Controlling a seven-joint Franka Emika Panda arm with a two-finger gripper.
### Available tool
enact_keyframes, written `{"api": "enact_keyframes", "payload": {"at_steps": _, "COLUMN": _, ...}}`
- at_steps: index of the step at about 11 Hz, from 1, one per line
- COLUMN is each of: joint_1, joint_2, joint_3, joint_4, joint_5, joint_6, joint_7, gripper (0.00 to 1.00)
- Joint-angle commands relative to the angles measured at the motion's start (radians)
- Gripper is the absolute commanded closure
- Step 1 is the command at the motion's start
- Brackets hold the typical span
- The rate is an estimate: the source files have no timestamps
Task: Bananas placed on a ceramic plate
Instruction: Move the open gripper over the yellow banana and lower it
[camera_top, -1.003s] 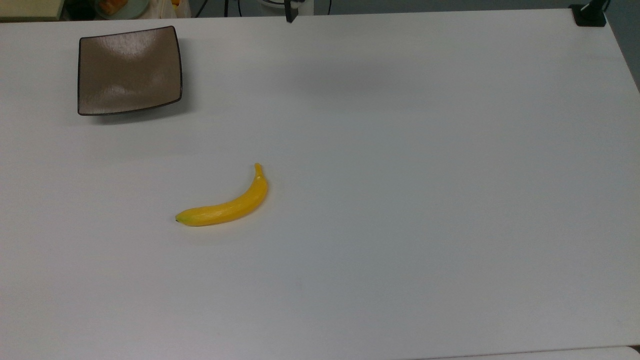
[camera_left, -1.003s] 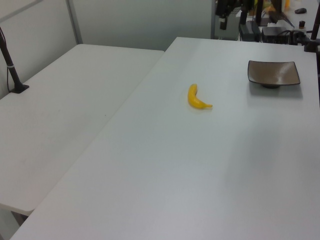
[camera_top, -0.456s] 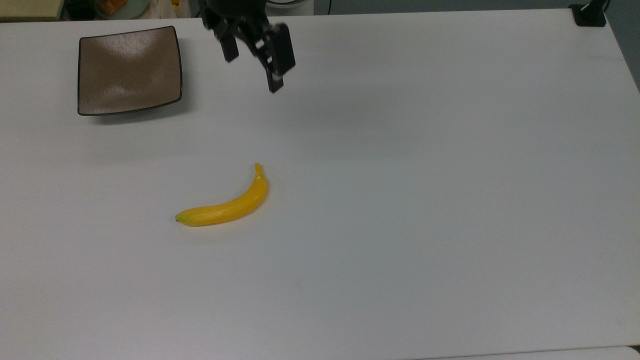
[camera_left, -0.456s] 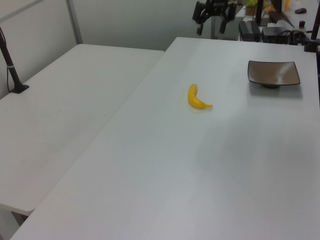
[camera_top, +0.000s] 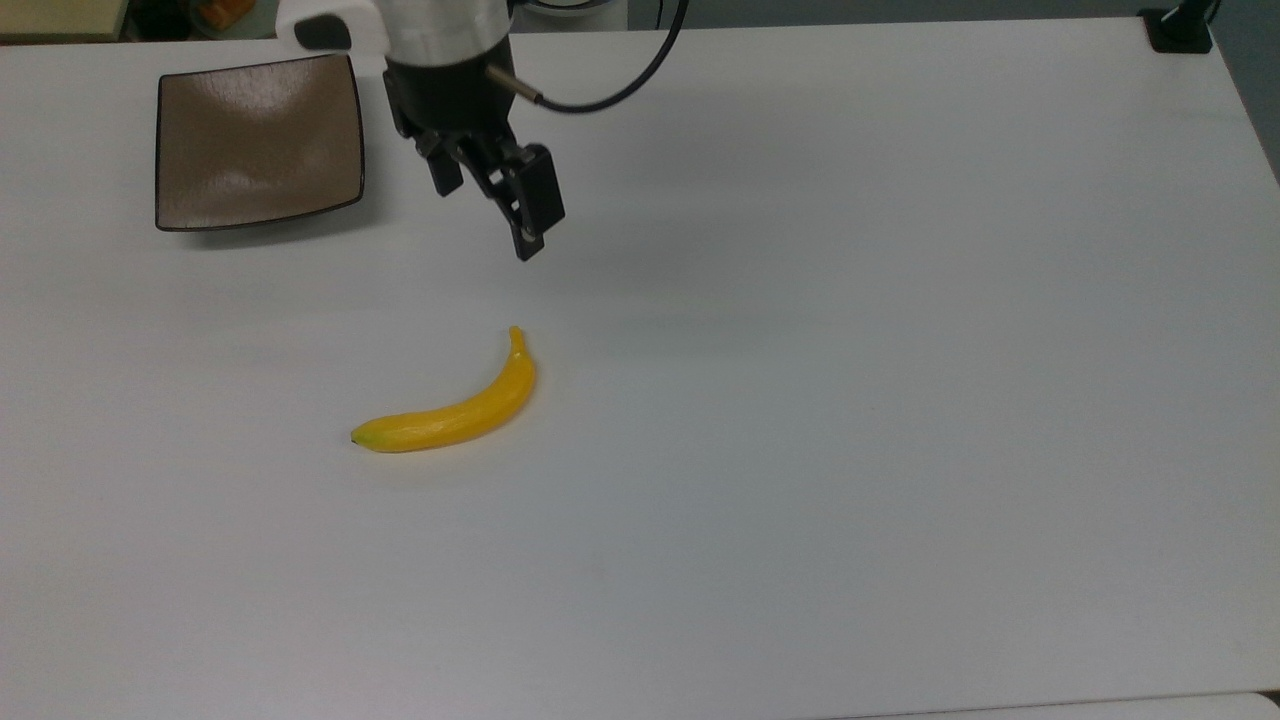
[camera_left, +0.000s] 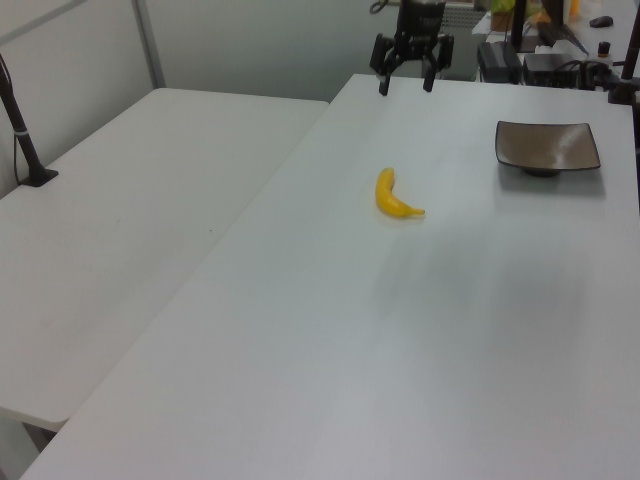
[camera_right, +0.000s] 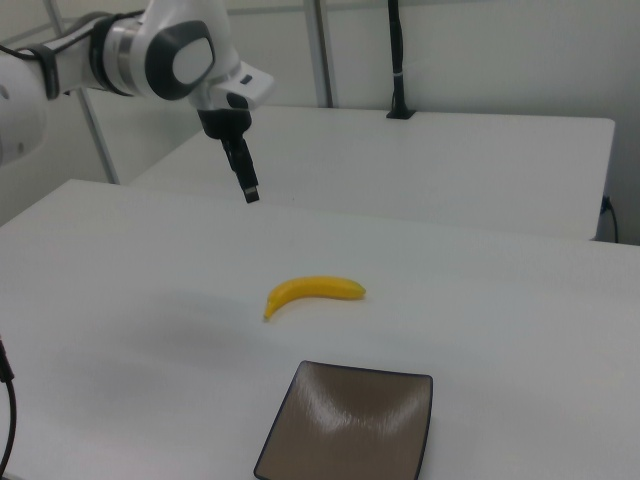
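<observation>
White tabletop (camera_top: 900, 400): your banana (camera_top: 455, 405) lies free near the middle, ceramic plate (camera_top: 258, 140) empty by the top view's far-left corner. Your gripper (camera_top: 487, 217) hangs high, right of the plate in that view, fingers spread, likely ready to straddle the fruit.

White rounded arm (camera_right: 150, 50) with grey joint caps, black tool (camera_top: 485, 215), thin black cable (camera_top: 620, 85)

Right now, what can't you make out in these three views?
- Arm: top view, cut off by the top edge above the wrist.
- Plate: right view, near edge cut off by the bottom edge.
- Banana: left view, too small to show its dark tip.
- Gripper: right view, seen side-on, so one finger hides the other.
</observation>
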Motion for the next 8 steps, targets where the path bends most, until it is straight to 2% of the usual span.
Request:
{"api": "enact_keyframes", "payload": {"at_steps": 1, "joint_1": -0.006, "joint_2": 0.073, "joint_3": 0.004, "joint_4": 0.024, "joint_5": 0.003, "joint_6": 0.026, "joint_7": 0.014, "gripper": 0.00}}
{"api": "enact_keyframes", "payload": {"at_steps": 4, "joint_1": -0.014, "joint_2": 0.128, "joint_3": 0.004, "joint_4": 0.028, "joint_5": 0.001, "joint_6": 0.042, "joint_7": 0.015, "gripper": 0.00}}
{"api": "enact_keyframes", "payload": {"at_steps": 8, "joint_1": -0.014, "joint_2": 0.200, "joint_3": 0.004, "joint_4": 0.024, "joint_5": -0.017, "joint_6": 0.143, "joint_7": 0.017, "gripper": 0.00}}
